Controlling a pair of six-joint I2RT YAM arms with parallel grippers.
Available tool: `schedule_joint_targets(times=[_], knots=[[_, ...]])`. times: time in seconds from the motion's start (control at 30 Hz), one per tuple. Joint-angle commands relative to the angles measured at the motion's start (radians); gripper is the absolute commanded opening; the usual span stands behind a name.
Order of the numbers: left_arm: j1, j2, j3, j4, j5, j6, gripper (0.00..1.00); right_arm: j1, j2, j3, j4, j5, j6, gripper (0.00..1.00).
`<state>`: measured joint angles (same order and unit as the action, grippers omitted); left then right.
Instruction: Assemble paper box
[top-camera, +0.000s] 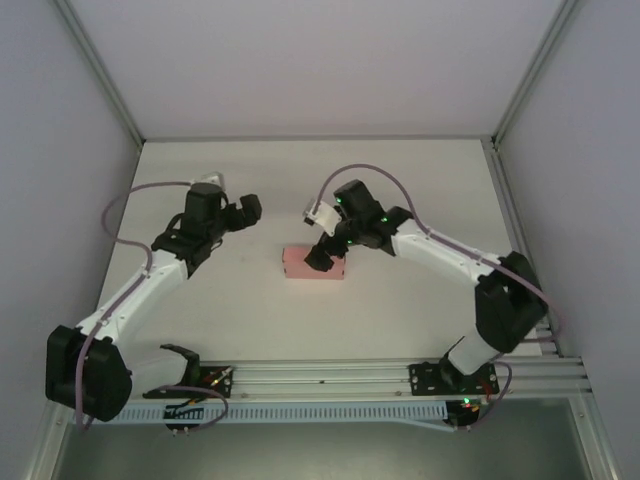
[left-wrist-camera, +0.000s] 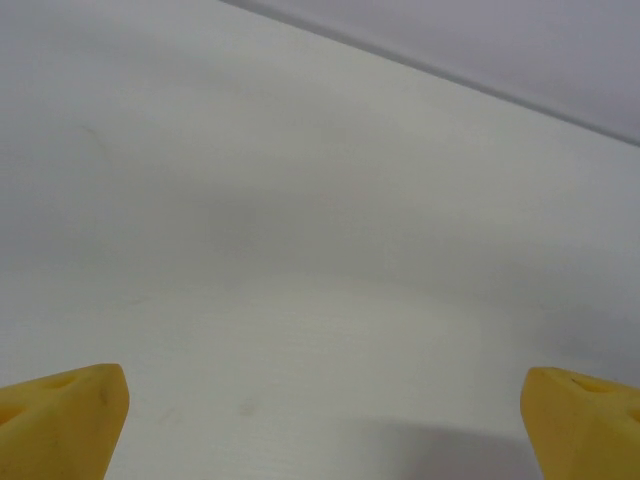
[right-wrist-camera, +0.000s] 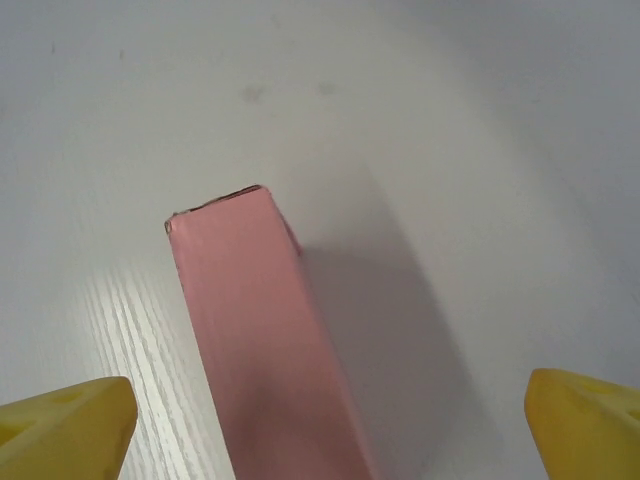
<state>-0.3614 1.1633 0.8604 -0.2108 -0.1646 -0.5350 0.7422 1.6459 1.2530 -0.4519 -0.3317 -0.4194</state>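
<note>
The paper box (top-camera: 302, 265) is a closed pink rectangular box lying flat on the white table near its middle. In the right wrist view the paper box (right-wrist-camera: 270, 340) runs lengthwise away from the camera, with its far end closed. My right gripper (top-camera: 326, 256) hovers over about its middle. That right gripper (right-wrist-camera: 325, 430) is open, and its yellow fingertips (right-wrist-camera: 65, 430) stand wide on either side of the box without touching it. My left gripper (top-camera: 245, 209) is off to the left of the box. The left gripper (left-wrist-camera: 322, 425) is open over bare table.
The white table (top-camera: 300, 180) is enclosed by grey walls at the back and on both sides. An aluminium rail (top-camera: 330, 375) carrying the arm bases runs along the near edge. Bare tabletop lies between the left gripper and the box.
</note>
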Motion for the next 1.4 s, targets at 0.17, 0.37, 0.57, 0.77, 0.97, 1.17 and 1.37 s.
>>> schedule_joint_targets(times=[0.17,0.37,0.57,0.77,0.97,1.17,1.37], knots=[[0.053,-0.067,-0.070,-0.042,-0.085,0.055,1.00,0.089,0.311,0.260,-0.397,0.171,-0.288,1.00],[0.057,-0.073,-0.078,-0.051,-0.084,0.065,1.00,0.106,0.357,0.301,-0.343,0.259,-0.292,0.82],[0.059,-0.082,-0.078,-0.051,-0.087,0.078,1.00,0.116,0.297,0.281,-0.301,0.289,-0.318,0.40],[0.059,-0.105,-0.085,-0.048,-0.101,0.080,1.00,0.130,0.207,0.221,-0.189,0.438,-0.374,0.34],[0.059,-0.133,-0.091,-0.054,-0.136,0.076,1.00,0.137,0.162,0.011,0.230,0.704,-0.562,0.37],[0.059,-0.150,-0.096,-0.064,-0.159,0.065,1.00,0.136,0.250,-0.106,0.536,0.790,-0.688,0.40],[0.059,-0.157,-0.095,-0.075,-0.166,0.066,1.00,0.135,0.248,-0.155,0.546,0.716,-0.635,0.63]])
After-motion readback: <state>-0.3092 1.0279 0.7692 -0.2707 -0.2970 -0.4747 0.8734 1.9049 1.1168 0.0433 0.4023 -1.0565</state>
